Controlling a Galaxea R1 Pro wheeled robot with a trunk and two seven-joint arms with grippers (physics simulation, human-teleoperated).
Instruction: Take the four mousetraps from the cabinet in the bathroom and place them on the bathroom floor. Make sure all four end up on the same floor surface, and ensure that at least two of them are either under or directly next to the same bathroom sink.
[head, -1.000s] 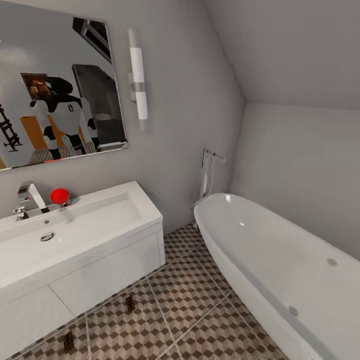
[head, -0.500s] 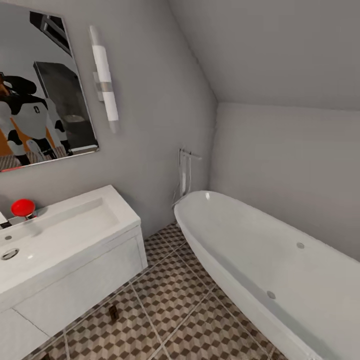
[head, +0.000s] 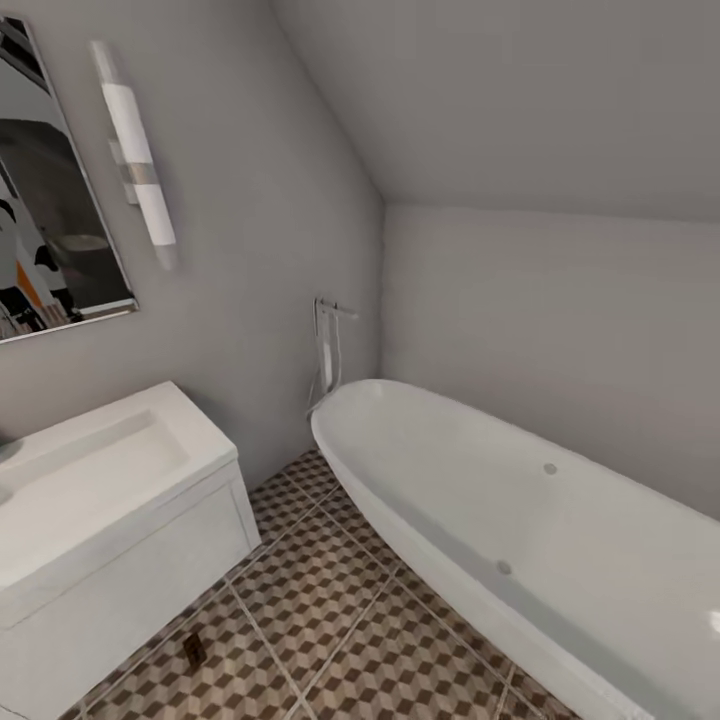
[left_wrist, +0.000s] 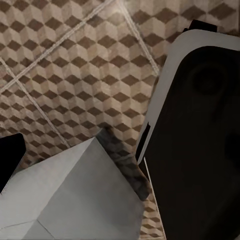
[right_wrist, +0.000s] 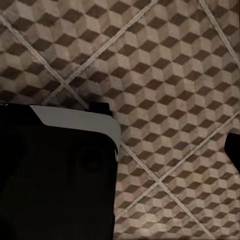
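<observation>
**Bathroom scene status: one mousetrap visible on floor beside vanity**

**Head view.** One sink (head: 95, 470) sat on one white vanity (head: 130, 580) at the picture's left. One white bathtub (head: 520, 520) occupied the right half, with one chrome floor-standing filler (head: 327, 350) at its far end. One mirror (head: 50, 240) and one tubular wall light (head: 140, 170) were mounted on the grey wall above the sink. One mousetrap (head: 193, 649) lay flat on the bathroom floor (head: 330, 600), just beside the base of the vanity front. Compared with the picture half a second earlier, the whole scene had shifted toward the left edge, which indicates camera rotation and not movement of the items: the red object on the sink top had left the picture, less of the mirror was included, and more of the bathtub was shown. One second earlier, two mousetraps were counted in front of the vanity.

**Left wrist view.** The camera looked down on patterned tiles, a dark robot housing with a white rim (left_wrist: 200, 130) and a grey block (left_wrist: 70, 200). The state of the left gripper could not be determined.

**Right wrist view.** Patterned tiles and one dark robot panel (right_wrist: 55, 175) were shown. The state of the right gripper could not be determined.
</observation>
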